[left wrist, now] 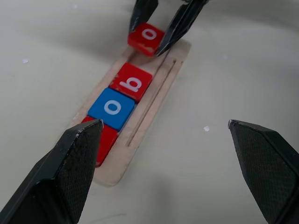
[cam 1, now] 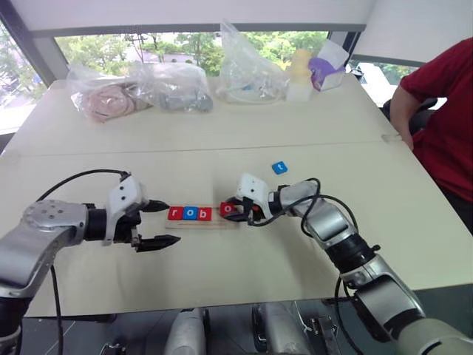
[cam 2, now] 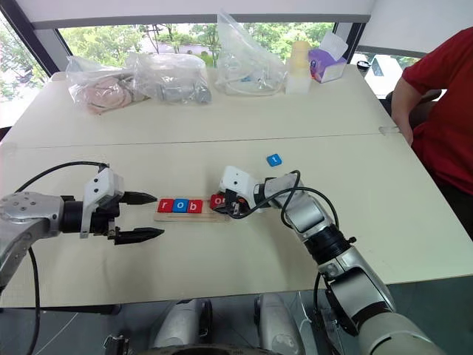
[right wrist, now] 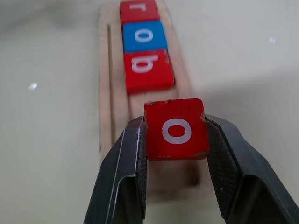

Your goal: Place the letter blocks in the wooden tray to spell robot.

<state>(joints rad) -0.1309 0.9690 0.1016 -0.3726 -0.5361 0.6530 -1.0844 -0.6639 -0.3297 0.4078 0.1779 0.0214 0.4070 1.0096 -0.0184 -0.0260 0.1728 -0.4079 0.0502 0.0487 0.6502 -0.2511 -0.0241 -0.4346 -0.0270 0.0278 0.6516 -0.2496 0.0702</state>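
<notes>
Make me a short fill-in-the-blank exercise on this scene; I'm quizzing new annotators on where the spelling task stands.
1. The wooden tray already holds r, o and ___.
2. The right gripper is shut on a ___ tile with the letter o.
3. The t tile, lying on the table outside the tray, is coloured ___.
4. The left gripper stands ___ beside the tray's r end.

Missing words: b; red; blue; open

r, o, b tiles [cam 1: 189, 214] in tray [cam 1: 203, 222] — t tile [cam 1: 278, 168] behind.
</notes>
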